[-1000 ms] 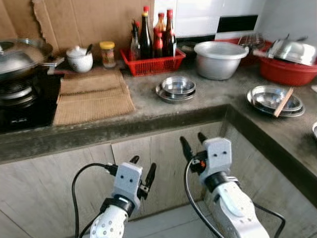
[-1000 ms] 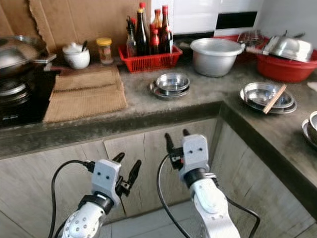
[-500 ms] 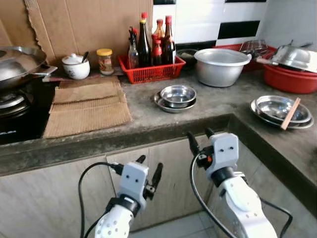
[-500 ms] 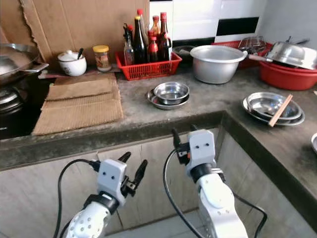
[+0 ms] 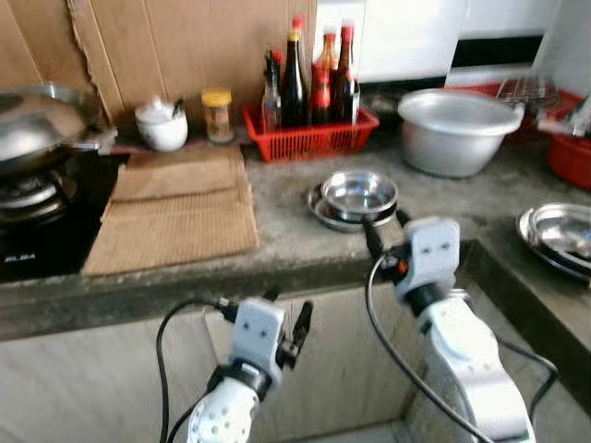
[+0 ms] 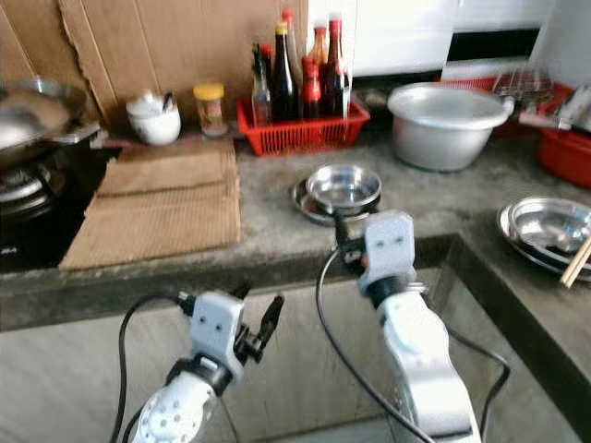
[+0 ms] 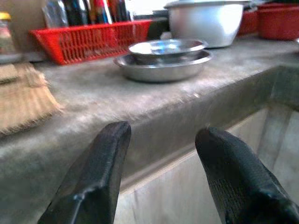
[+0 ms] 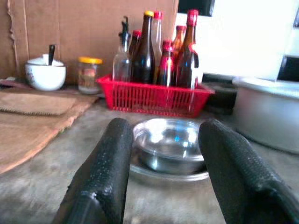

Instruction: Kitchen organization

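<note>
Right wrist view: right end effector (image 8: 161,175) open, facing steel bowl (image 8: 170,143); bowl upright.

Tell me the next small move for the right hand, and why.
Probably ease the right hand forward over the counter edge toward the small steel bowl. Its fingers stand open and already frame that bowl, which sits in a steel plate before the red basket, apart from the hand.

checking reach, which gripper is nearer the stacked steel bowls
Right. The right gripper is at the counter edge just before the stacked steel bowls; the left gripper hangs lower, below the countertop.
</note>
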Motion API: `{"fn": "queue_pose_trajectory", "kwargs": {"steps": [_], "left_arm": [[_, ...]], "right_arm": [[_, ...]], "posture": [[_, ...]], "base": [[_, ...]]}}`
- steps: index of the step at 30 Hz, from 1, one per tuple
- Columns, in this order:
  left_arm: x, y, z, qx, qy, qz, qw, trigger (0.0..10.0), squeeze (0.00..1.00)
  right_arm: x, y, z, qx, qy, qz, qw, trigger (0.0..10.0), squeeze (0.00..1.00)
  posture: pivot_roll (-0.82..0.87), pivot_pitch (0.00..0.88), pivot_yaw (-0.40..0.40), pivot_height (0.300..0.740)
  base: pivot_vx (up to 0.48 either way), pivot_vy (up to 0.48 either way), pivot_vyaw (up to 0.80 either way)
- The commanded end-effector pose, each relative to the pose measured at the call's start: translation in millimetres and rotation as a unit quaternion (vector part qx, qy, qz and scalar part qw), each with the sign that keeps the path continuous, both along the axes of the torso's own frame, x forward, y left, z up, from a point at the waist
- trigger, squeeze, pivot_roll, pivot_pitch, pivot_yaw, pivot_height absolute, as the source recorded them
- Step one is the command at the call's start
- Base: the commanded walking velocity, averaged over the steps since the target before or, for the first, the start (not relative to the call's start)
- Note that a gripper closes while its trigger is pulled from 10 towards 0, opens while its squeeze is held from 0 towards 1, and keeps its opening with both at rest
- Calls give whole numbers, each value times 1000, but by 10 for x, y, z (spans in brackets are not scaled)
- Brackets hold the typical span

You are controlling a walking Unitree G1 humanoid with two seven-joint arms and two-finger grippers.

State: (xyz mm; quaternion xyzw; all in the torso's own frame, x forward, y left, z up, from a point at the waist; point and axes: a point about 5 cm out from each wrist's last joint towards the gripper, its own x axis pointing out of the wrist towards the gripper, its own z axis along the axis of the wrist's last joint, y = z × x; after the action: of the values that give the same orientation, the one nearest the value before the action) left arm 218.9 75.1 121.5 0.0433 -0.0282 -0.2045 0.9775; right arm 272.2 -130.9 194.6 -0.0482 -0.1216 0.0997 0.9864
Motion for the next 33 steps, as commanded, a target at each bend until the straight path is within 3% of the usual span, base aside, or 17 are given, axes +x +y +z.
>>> {"fn": "queue_pose_trajectory", "kwargs": {"steps": [1, 11, 20, 21, 24, 25, 26, 30, 33], "left_arm": [[14, 69, 19, 10, -7, 13, 1000, 10000, 0], [23, 58, 18, 6, -7, 16, 1000, 10000, 0], [18, 68, 4, 6, -4, 13, 1000, 10000, 0], [10, 54, 4, 3, -3, 11, 1000, 10000, 0], [2, 45, 11, 4, -5, 11, 1000, 10000, 0], [-4, 50, 11, 5, -6, 14, 1000, 10000, 0], [-9, 54, 6, 5, -5, 15, 1000, 10000, 0], [-9, 58, 3, 2, -1, 19, 1000, 10000, 0], [-7, 64, -1, 5, -1, 28, 1000, 10000, 0]], "right_arm": [[19, 67, 43, 5, -4, 19, 1000, 10000, 0], [134, 75, 150, -14, -6, 55, 998, 10000, 0], [412, 112, 191, -70, 22, 68, 995, 10000, 0], [513, 132, 187, -90, 41, 74, 992, 10000, 1000], [604, 143, 167, -118, 64, 81, 988, 10000, 1000], [678, 133, 128, -144, 83, 80, 983, 10000, 463], [721, 123, 108, -158, 92, 78, 980, 10000, 0], [893, 87, 166, -201, 111, 79, 970, 10000, 0], [975, 65, 216, -207, 124, 78, 967, 10000, 0]], "posture": [[53, 0, -34, 740], [45, 0, -36, 740], [51, 0, -41, 740], [52, 0, -44, 740], [53, 0, -48, 740], [47, 0, -48, 740], [47, 0, -50, 740], [50, 9, -61, 740], [48, 15, -69, 740]], "base": [[289, 0, 0], [140, 0, 0], [0, 0, 0], [0, 0, 0], [0, 0, 0], [0, 0, 0], [0, 0, 0], [0, 0, 0], [0, 0, 0]]}}
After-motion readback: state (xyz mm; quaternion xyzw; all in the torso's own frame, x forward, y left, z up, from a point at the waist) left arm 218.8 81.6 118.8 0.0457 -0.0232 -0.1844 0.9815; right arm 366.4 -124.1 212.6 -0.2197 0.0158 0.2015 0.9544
